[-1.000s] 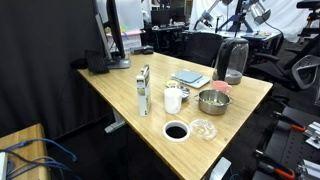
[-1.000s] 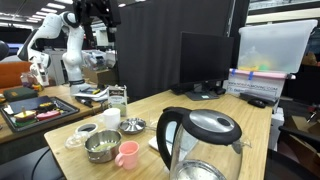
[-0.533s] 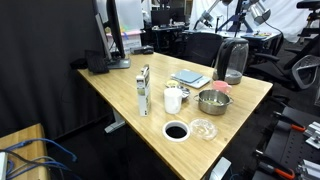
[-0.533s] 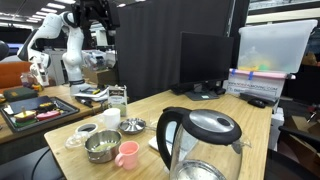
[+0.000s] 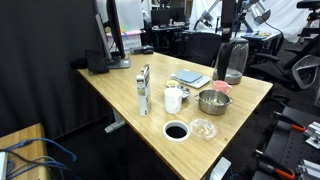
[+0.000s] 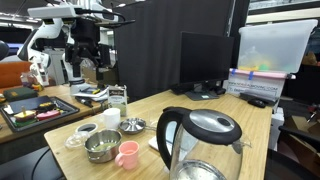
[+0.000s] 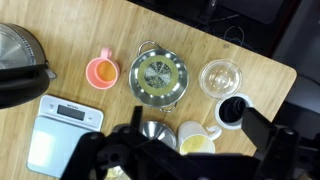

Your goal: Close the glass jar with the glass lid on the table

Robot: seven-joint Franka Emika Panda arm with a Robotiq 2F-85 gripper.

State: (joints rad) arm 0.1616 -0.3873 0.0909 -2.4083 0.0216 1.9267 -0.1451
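Observation:
The glass lid (image 7: 220, 77) is a clear shallow disc lying on the table (image 7: 120, 30) between the metal bowl (image 7: 158, 78) and a round white ring (image 7: 233, 111). It also shows near the table's front edge in both exterior views (image 5: 203, 129) (image 6: 73, 141). I make out no separate glass jar. My gripper (image 7: 200, 150) hangs high above the table, open and empty, with its dark fingers framing the white mug (image 7: 197, 141). In an exterior view the gripper (image 6: 85, 68) is well above the objects.
A pink mug (image 7: 101, 71), a kettle (image 7: 20, 55), a scale (image 7: 65, 130) and a small metal strainer (image 7: 155, 131) lie around the bowl. A carton (image 5: 144, 90) stands beside the white mug (image 5: 173, 98). A monitor (image 6: 205, 60) stands at the back.
The arm has swung and come lower over the table, and the gripper now points down at the objects. It has entered the top of the exterior view with the carton. Nothing on the table moved.

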